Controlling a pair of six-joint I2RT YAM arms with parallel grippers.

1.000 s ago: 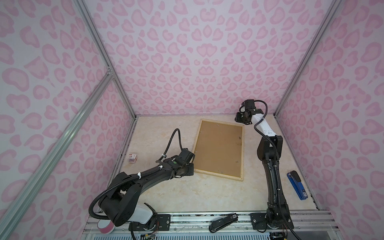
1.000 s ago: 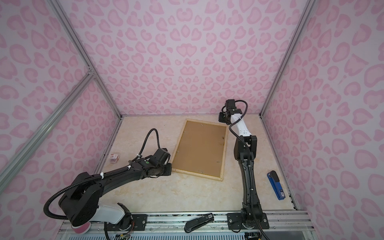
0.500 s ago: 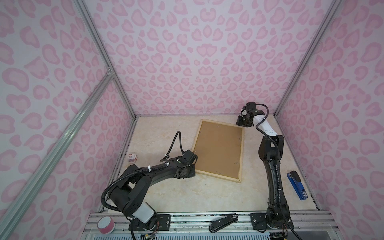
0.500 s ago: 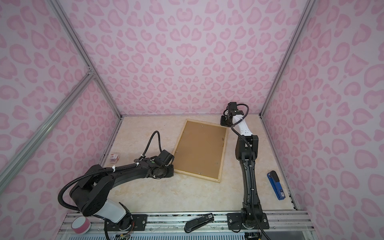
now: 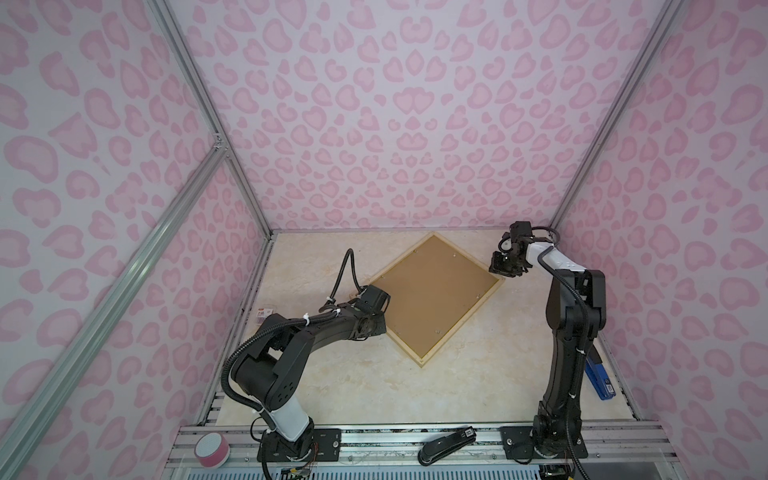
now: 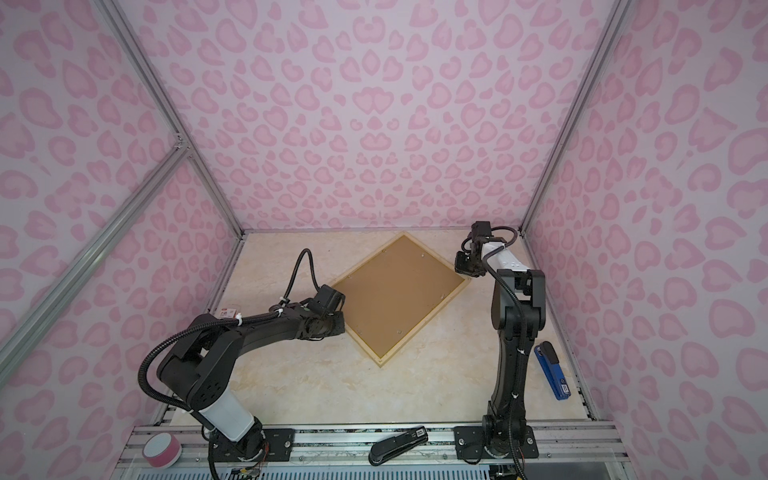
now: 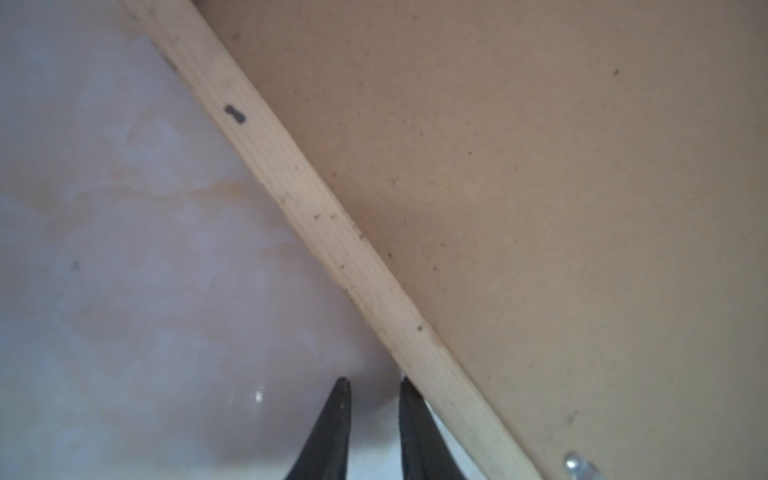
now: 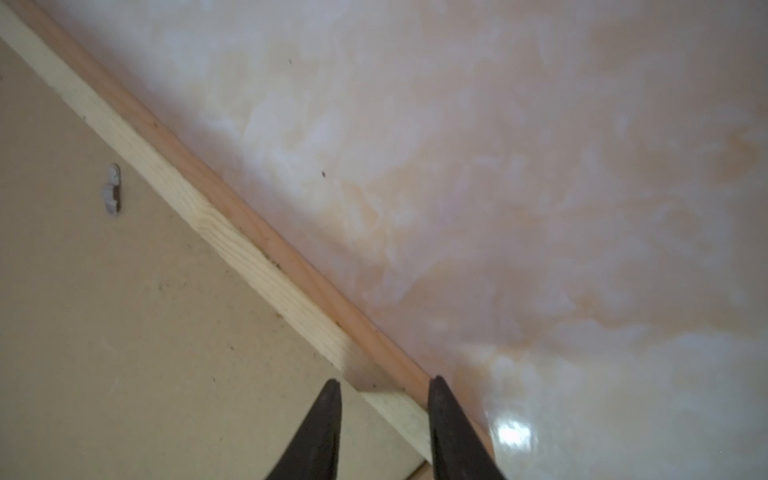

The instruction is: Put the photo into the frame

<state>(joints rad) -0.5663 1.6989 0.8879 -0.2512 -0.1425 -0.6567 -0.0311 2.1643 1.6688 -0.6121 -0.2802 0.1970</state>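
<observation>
The frame (image 5: pixel 460 323) (image 6: pixel 424 323) of pale wood lies back-up on the table, turned like a diamond, with the brown backing board (image 5: pixel 432 291) (image 6: pixel 395 291) inside it. The photo is hidden. My left gripper (image 5: pixel 380 322) (image 6: pixel 338 326) sits low at the frame's left corner. In the left wrist view this gripper (image 7: pixel 374 380) is narrowly open over bare table, one finger against the outer side of the frame (image 7: pixel 316 208). My right gripper (image 5: pixel 505 270) (image 6: pixel 467 270) is at the right corner. In the right wrist view it (image 8: pixel 384 381) is partly open across the strip of the frame (image 8: pixel 232 232).
A blue stapler (image 5: pixel 598 374) (image 6: pixel 552 374) lies by the right wall. A black stapler (image 5: pixel 446 444) and a pink tape roll (image 5: pixel 212 449) rest on the front rail. A small packet (image 5: pixel 264 311) lies at the left wall. Metal clips (image 8: pixel 112 189) stick up from the backing board.
The frame has turned clockwise from upright to a diamond. The right gripper has moved down and right with its corner. The left gripper has followed the left corner, its elbow drawn in.
</observation>
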